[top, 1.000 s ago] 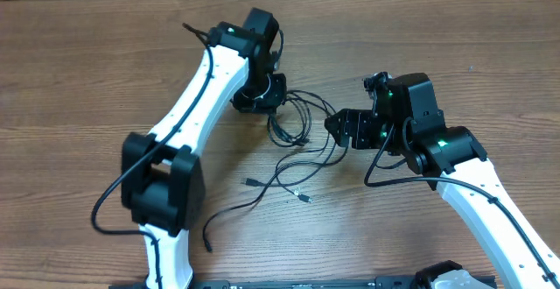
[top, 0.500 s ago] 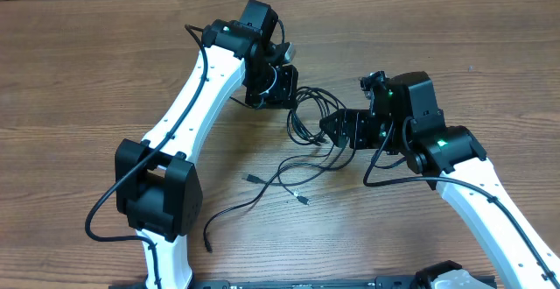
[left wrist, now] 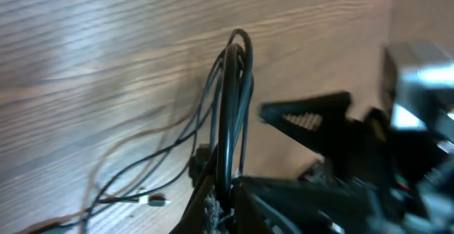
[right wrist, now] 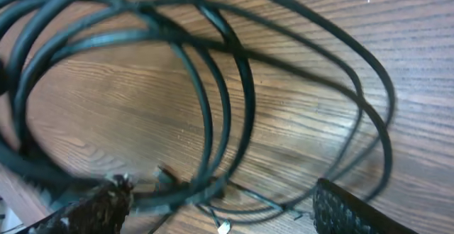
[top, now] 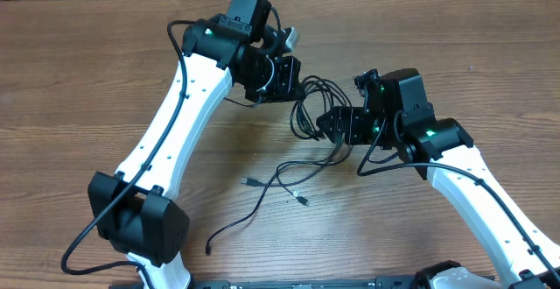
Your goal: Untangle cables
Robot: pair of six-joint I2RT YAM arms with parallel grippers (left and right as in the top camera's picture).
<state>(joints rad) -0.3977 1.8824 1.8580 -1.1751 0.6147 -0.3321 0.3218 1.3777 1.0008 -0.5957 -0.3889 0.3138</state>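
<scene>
The wooden table [top: 79, 70] lies under everything, and I place the rest by the cables [top: 308, 105], a bunch of thin black loops gathered a little beyond its middle. My left arm [top: 175, 114], white with black joints, comes up from the near left edge and bends over to meet the cables from their left. My right arm [top: 481, 193] comes in from the near right and ends just to the right of them. My left tool [top: 296, 86] is pressed together on the cables: in the left wrist view several strands rise side by side out of its closed tip and arch over in a narrow loop above the wood. My right tool [top: 329, 128] sits at the lower right side of the cables with its jaws spread. In the right wrist view its two fingers [right wrist: 92, 205] stand far apart at the bottom corners, with the loops lying across the space between and beyond them; I cannot tell whether any strand touches them. Loose strands trail from the cables toward the near edge, the longest ending in a curl down to the left. A small plug [top: 303, 199] with a silvery tip lies among these strands, well apart from both tools.
</scene>
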